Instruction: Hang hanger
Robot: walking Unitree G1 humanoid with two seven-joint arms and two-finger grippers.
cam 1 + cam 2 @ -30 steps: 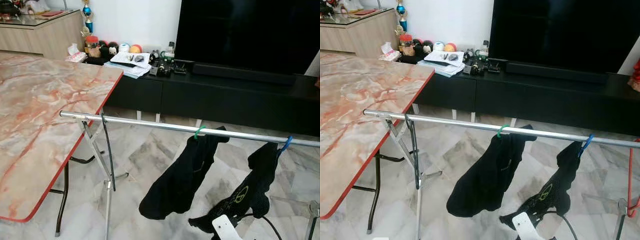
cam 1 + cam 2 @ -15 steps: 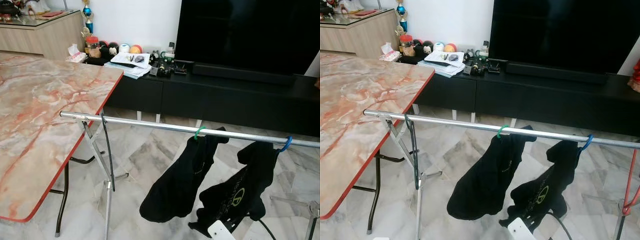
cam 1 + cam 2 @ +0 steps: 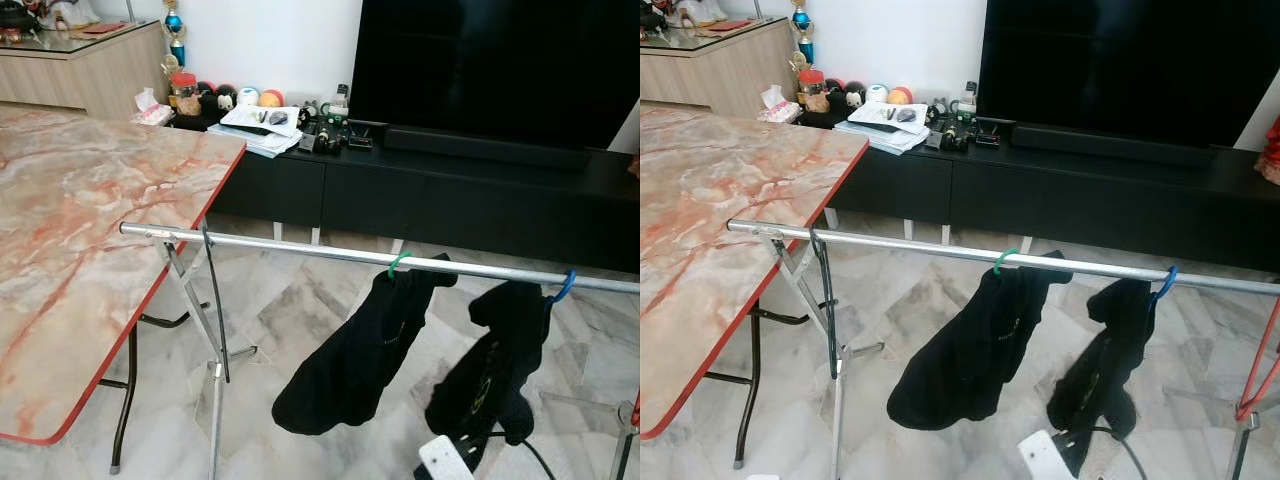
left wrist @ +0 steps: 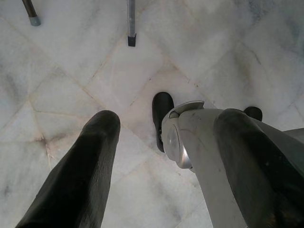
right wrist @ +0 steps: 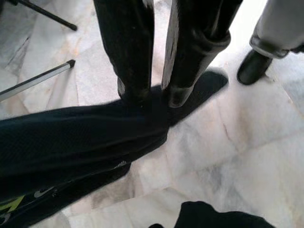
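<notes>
Two black garments on one metal rail.

A green hanger and a blue hanger are hooked on the round rail. The right gripper fingers are nearly closed, pinching soft dark cloth; the left gripper fingers are spread over marble floor.

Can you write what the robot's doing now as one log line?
blue hanger: hooked on rail | right gripper: shut on black shirt | left gripper: open, idle

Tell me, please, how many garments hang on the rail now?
2. One black garment hangs on a green hanger near the middle of the rail; another hangs on a blue hanger to its right.
</notes>
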